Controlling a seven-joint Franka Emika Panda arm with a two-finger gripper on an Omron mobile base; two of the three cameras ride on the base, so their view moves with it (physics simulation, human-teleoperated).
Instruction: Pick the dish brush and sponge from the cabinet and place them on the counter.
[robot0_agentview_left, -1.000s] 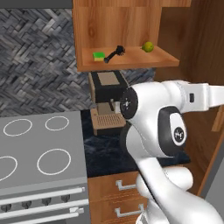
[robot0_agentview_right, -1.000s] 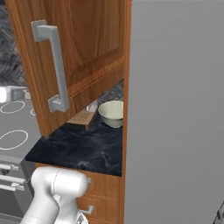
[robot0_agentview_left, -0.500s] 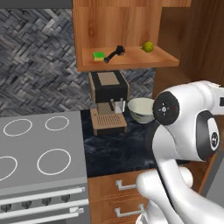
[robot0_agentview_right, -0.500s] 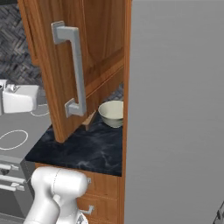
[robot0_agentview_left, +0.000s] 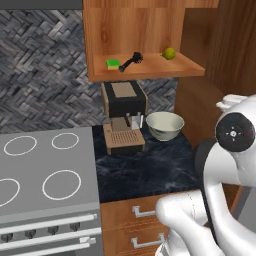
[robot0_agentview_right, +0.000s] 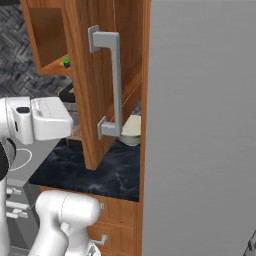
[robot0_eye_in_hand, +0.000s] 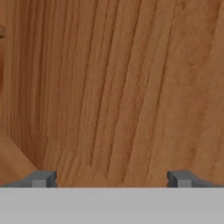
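A: On the worktop (robot0_agentview_left: 145, 172), what stands there?
B: A coffee machine (robot0_agentview_left: 124, 117) at the back edge, a pale bowl (robot0_agentview_left: 164, 125) just beside it; the stovetop (robot0_agentview_left: 45, 172) joins the left edge.
A: And the task's things?
B: On the cabinet (robot0_agentview_left: 145, 35) shelf: the sponge (robot0_agentview_left: 113, 64) near the left end, the dish brush (robot0_agentview_left: 130, 61) just beside it, a round fruit (robot0_agentview_left: 169, 53) towards the right end.
A: The gripper (robot0_eye_in_hand: 111, 178)?
B: Fingers spread wide, empty, facing wood grain. The door (robot0_agentview_right: 97, 75) hangs swung out
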